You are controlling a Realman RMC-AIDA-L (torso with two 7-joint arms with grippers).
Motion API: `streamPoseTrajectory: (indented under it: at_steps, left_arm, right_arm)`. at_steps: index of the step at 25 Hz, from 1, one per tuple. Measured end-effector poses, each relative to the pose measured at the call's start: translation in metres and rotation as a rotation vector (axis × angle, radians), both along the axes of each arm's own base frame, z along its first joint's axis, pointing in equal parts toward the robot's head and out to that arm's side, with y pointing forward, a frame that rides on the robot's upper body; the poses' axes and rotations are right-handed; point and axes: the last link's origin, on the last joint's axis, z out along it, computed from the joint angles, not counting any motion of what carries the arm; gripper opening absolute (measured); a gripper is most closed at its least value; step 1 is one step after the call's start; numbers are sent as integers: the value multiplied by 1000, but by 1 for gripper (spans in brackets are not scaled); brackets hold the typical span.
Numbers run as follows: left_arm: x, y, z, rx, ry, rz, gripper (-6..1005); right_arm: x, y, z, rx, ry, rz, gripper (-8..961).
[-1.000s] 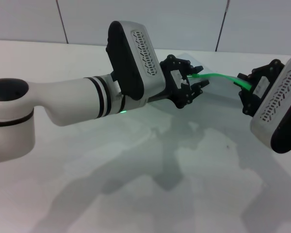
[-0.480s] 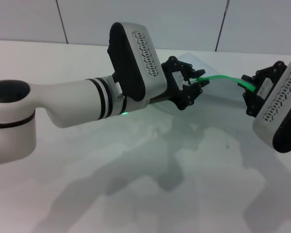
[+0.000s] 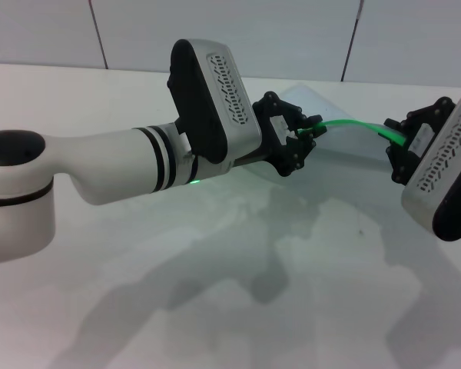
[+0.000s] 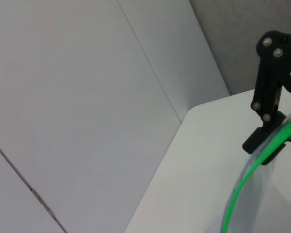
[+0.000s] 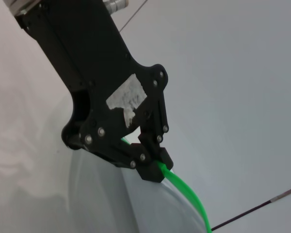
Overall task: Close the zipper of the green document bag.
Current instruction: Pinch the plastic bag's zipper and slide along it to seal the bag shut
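The green document bag (image 3: 352, 152) hangs slack between both grippers, lifted off the white table (image 3: 292, 307). Its zipper (image 3: 353, 123) runs as a thin bright green strip along the top edge. My left gripper (image 3: 306, 131) is shut on the strip's left end. The slider is hidden in its fingers. My right gripper (image 3: 396, 141) is shut on the strip's right end. The right wrist view shows the left gripper (image 5: 153, 170) pinching the zipper (image 5: 184, 190) above the bag (image 5: 150, 206). The left wrist view shows the right gripper (image 4: 265, 148) clamped on the zipper (image 4: 241, 182).
Grey wall panels (image 3: 238, 34) stand just behind the table's far edge. The left arm's thick white forearm (image 3: 115, 165) lies low across the table's left half. Arm shadows fall on the bare surface in front.
The left gripper has closed further on the green strip. The right gripper has shifted slightly right and then held still.
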Motion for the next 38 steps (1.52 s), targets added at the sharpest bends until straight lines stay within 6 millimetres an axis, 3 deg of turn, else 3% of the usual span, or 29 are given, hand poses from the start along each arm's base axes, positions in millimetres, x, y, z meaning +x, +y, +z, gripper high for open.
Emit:
streamPoseTrajectory:
  at_steps: [13,20,29,38]
  left_arm:
    - [-1,1,0,2,4,4,80]
    - [-8,5,0,23,23,32,80]
    - [-37,21,14,94,34,146,81]
    - [-59,27,27,136,12,231,81]
  right_arm:
    - [-3,-1,-1,-3,-1,12,61]
    - [-7,-5,9,25,13,20,62]
    - [-2,-6,38,122,29,2,63]
    - [9,-2,52,182,41,-24,65]
